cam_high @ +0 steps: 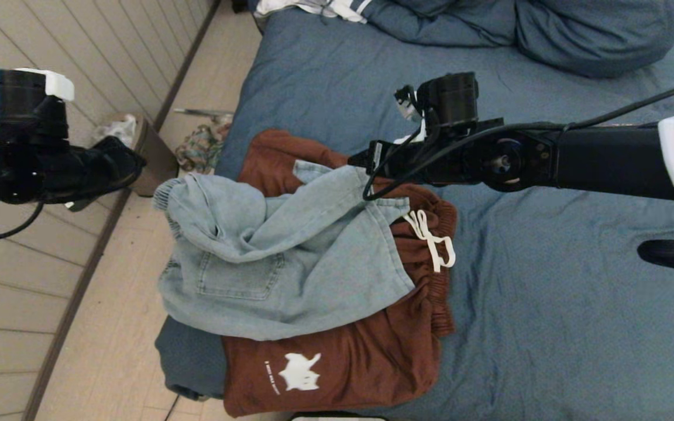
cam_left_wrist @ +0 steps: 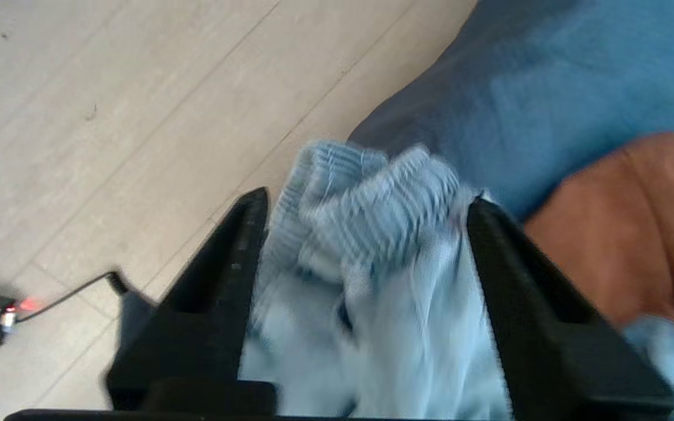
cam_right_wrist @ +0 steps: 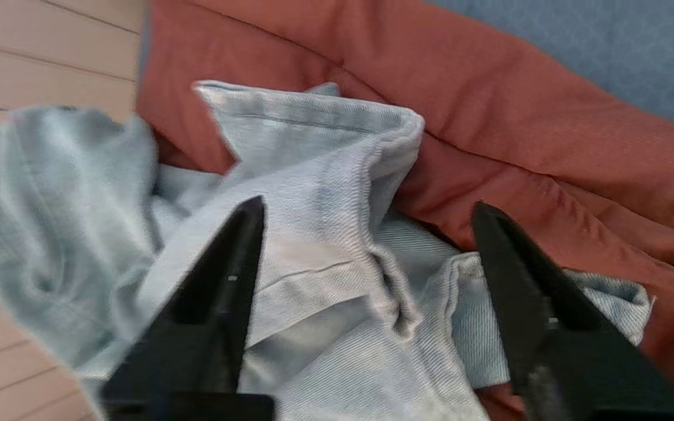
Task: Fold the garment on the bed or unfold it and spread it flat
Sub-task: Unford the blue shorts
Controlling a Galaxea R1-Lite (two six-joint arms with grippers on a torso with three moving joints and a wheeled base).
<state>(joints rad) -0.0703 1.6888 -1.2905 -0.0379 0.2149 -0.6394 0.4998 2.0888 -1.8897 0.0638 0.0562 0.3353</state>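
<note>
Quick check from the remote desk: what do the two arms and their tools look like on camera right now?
Both arms are black. The left arm carries a black cylindrical housing with a white cap and a loose black cable. The right arm is a black tube with a round joint, black cables along it and a white cover nearest the camera. The left tool and right tool each have two tapered black fingers.

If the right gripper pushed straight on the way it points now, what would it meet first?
Most likely the light blue denim garment: in the right wrist view the right gripper stands open with folded denim straight ahead between its jaws. The rust-brown garment lies beneath and beyond it. How near the denim is cannot be judged.
</note>
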